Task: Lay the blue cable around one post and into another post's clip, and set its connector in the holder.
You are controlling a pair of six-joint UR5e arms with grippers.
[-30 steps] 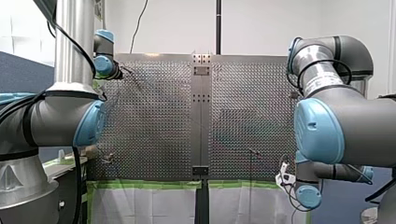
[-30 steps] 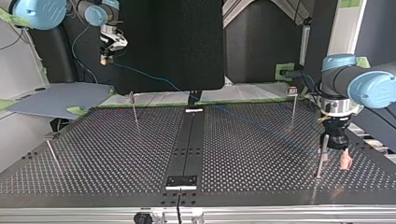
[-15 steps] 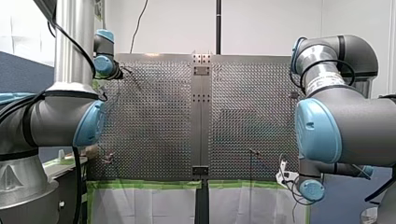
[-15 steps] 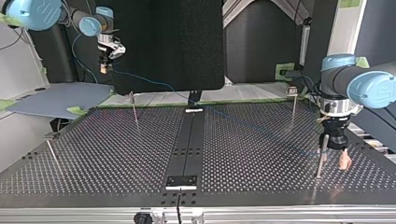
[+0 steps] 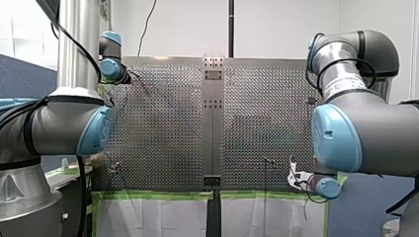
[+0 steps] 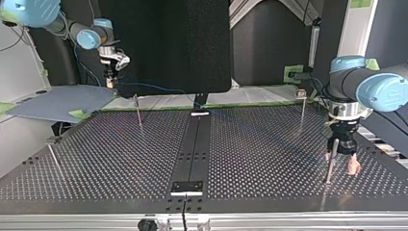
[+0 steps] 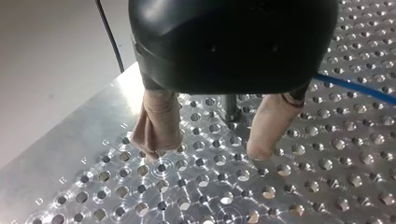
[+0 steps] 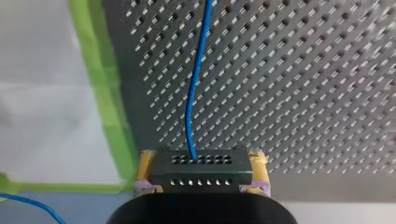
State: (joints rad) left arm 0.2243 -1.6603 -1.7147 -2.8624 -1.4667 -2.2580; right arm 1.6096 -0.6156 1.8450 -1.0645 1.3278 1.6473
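Top view, near side first: my left pincer (image 6: 342,161) hangs low over the surface (image 6: 120,163) at the view's right, right beside a thin post (image 6: 329,169). One beige pad (image 6: 354,166) shows clearly next to the post. The gap is hard to read from that angle.

Left wrist view fills it in — both beige-padded fingers (image 7: 159,122) stand apart, tips down near the perforated surface. The post stands between them, close under the pincer body, and nothing is gripped. Same view has the blue cable (image 7: 357,89) running low past the outer side of one finger, then going out of sight behind the pincer body. Whether it touches the post I cannot tell. Top view barely shows the cable on this side.

Further back in the top view are two more posts, one at the view's left (image 6: 138,109) and one at the right (image 6: 302,108) with a small block at its top.

Farthest: my right pincer (image 6: 110,79) is past the surface's far edge at the top view's left, held up in the air. The cable leaves it toward the view's right against a black panel (image 6: 173,43). The grip is too small to read there.

Right wrist view settles it — yellow pads (image 8: 144,169) are clamped on either side of a black connector (image 8: 201,179) with rows of holes. The blue cable comes out of its face and runs out over the surface, with green tape (image 8: 105,93) along the edge.

Front view only adds that this pincer sits by the surface's lower right corner. I can't make out the left pincer there.
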